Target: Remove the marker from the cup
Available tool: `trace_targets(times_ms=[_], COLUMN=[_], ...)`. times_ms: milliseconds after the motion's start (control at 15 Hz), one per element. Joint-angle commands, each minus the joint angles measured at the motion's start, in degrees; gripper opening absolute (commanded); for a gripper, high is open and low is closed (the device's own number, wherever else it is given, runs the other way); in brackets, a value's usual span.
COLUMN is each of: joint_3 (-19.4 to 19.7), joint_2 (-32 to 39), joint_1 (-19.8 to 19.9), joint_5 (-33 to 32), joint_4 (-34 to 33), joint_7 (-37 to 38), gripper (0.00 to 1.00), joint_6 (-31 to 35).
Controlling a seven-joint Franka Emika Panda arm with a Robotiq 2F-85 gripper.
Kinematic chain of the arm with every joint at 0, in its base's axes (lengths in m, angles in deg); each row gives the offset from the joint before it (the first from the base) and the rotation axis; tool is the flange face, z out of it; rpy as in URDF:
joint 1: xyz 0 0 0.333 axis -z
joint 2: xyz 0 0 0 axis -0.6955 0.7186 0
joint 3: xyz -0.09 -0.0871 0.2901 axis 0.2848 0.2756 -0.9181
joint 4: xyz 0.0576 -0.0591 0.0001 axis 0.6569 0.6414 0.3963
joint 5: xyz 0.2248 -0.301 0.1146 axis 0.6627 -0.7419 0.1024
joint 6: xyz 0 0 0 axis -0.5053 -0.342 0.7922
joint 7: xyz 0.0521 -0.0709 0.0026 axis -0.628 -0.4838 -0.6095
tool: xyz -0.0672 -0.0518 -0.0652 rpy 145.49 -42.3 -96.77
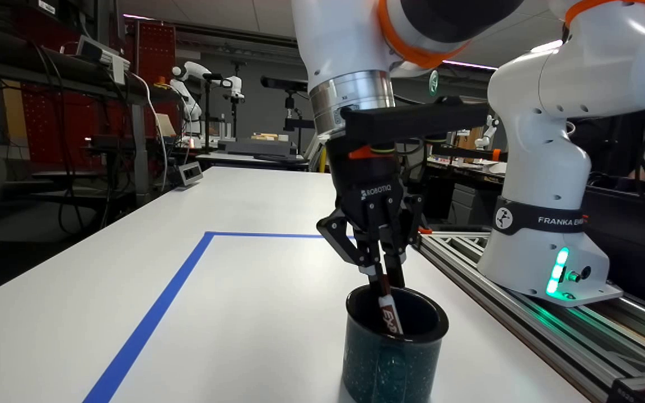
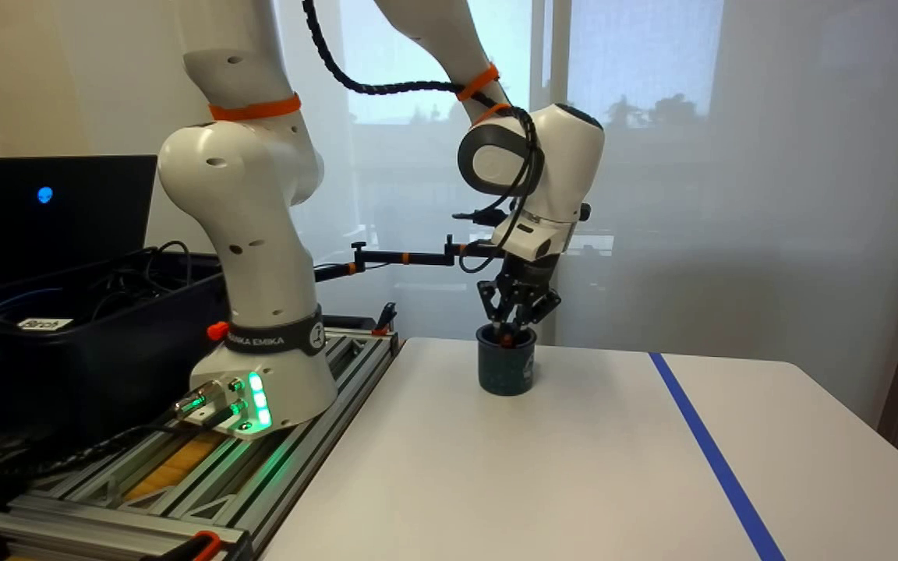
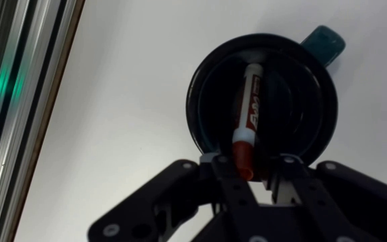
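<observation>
Arm (image 2: pixel 566 160) reaches out and bends down, gripper (image 1: pixel 387 278) slightly tilted, tips at the mouth of the cup (image 1: pixel 392 366). Fingers (image 3: pixel 299 179) sit close around the red end of the marker (image 3: pixel 249 104), which leans inside; can't tell from here if they're clamping. In an exterior view, near rim (image 1: pixel 412 339) hides marker's lower tip, cup base cropped.
</observation>
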Motion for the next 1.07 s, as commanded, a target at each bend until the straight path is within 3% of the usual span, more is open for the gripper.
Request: trace_targets(times_ms=[0, 67, 200, 667, 1000], joint_3=[0.23, 0.22, 0.08, -0.41, -0.69], joint_2=[-0.55, -0.03, -1.84, -4.16, -10.39], joint_1=[-0.6, -0.57, -0.85, -1.65, -2.52], joint_5=[-0.04, -0.27, 0.42, 0.72, 0.97], joint_4=[0.7, 0.03, 1.93, 0.83, 1.06], joint_7=[-0.07, 0.09, -0.43, -0.36, -0.53], gripper=[0.24, 0.09, 0.02, 0.05, 0.05], joint_6=[0.85, 0.66, 1.08, -1.38, -2.97])
